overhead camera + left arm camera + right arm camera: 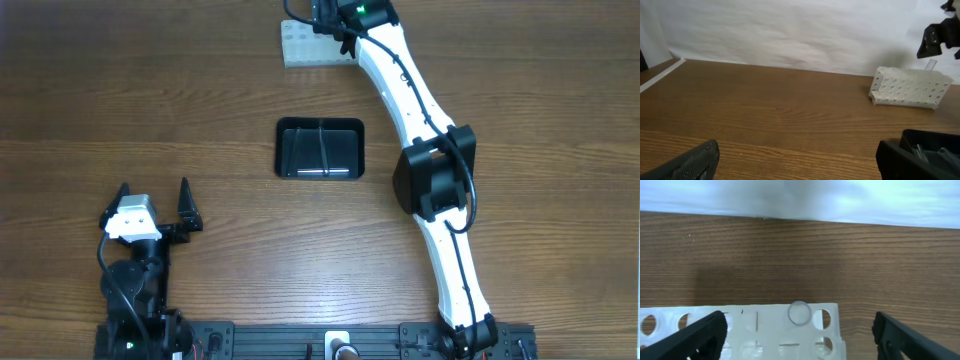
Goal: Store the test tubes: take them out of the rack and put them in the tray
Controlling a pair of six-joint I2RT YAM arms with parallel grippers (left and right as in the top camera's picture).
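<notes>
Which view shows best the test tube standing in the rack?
Right wrist view: it looks down on the test tube, its round rim clear, in the rack. Left wrist view: its top, small, from the side. Top view: the right arm overlies it.

rack (300, 46): right end hidden under right arm (402, 78) | right wrist view: rack cut by edge | left wrist view: tray (932, 135) cut by edge

There is one white rack (305, 48) at the far edge of the table and one black tray (285, 150) in the middle. One test tube (799, 313) stands in the rack. Two more tubes (322, 143) seem to lie in the tray. Two robot arms stand at the near edge, the left arm (135, 275) and the right arm (420, 110).
</notes>
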